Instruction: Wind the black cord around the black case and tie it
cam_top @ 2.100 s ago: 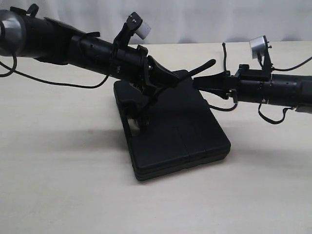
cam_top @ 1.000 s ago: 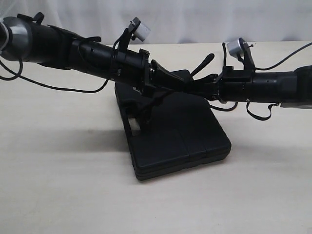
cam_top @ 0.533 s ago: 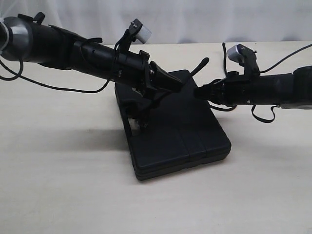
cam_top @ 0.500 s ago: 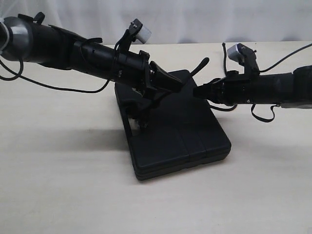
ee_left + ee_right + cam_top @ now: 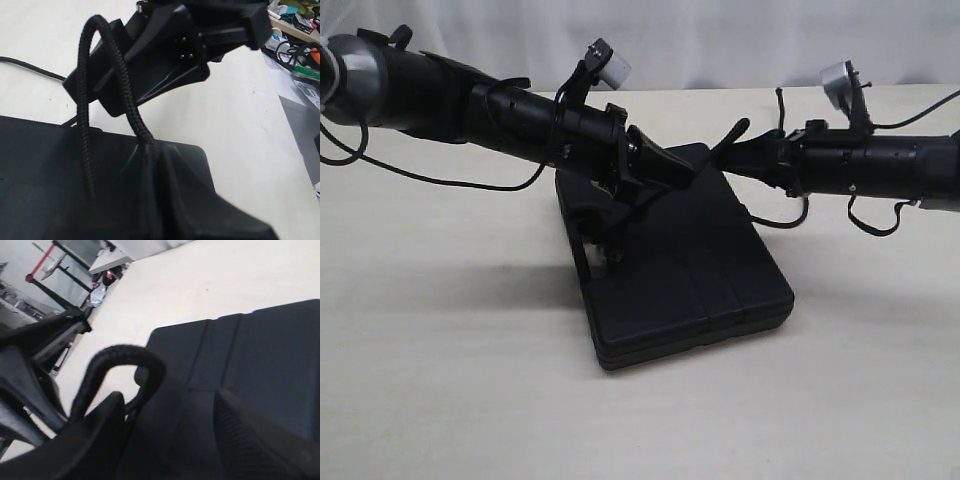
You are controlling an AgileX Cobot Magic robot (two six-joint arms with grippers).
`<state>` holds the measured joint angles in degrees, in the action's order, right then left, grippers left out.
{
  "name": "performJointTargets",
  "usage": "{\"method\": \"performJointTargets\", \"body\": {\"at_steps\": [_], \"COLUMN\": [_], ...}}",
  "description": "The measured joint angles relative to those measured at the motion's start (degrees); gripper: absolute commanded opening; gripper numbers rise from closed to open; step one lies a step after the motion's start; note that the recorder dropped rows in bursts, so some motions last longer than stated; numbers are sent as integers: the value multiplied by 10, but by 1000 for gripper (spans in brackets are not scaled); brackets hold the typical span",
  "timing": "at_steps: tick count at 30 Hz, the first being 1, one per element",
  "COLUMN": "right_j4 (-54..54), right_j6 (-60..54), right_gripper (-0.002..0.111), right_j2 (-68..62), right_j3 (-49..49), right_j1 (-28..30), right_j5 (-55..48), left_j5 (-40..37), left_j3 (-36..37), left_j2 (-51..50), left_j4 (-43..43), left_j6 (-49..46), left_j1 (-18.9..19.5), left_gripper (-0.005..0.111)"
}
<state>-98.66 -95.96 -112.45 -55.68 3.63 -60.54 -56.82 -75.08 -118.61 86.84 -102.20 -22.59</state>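
The black case (image 5: 690,270) lies flat on the table, its handle cutout (image 5: 592,250) towards the left. My left gripper (image 5: 688,172) hovers over the case's far part, shut on the black cord (image 5: 112,55). From the jaws the cord arches up in a loop and drops back onto the case (image 5: 45,165). Another stretch of cord (image 5: 618,222) hangs below the left wrist by the handle. My right gripper (image 5: 725,158) is open just beside the upstanding cord loop (image 5: 738,132). In the right wrist view the loop (image 5: 125,354) stands by one finger (image 5: 95,440), not between the jaws.
A beige table (image 5: 440,380) surrounds the case on all sides. Thin arm cables (image 5: 430,165) (image 5: 875,225) trail over the table at the left and hang under the right arm. A white wall or curtain closes the back.
The right gripper has kept about the same height, and its wrist has rolled upright. The left arm and the case have stayed put.
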Motion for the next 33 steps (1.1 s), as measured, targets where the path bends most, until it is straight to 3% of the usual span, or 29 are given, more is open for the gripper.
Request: {"method": "performJointTargets", "body": {"at_steps": [10, 17, 27, 33], "right_j4": [-1, -9, -10, -10], "right_j6": [-3, -11, -16, -16], "right_gripper": [51, 51, 6, 4], "right_j2": [0, -2, -2, -2], "right_j3": [0, 0, 0, 0], "right_j1": [-1, -38, -44, -44], "right_j5": [-17, 14, 98, 132], "left_j5": [0, -39, -33, -19], "left_j3": [0, 0, 0, 0], "left_j2": [0, 0, 0, 0], "left_j4": [1, 14, 17, 20], "left_j6": [0, 0, 0, 0], "left_j1": [0, 0, 0, 0], "left_gripper": [0, 0, 0, 0]}}
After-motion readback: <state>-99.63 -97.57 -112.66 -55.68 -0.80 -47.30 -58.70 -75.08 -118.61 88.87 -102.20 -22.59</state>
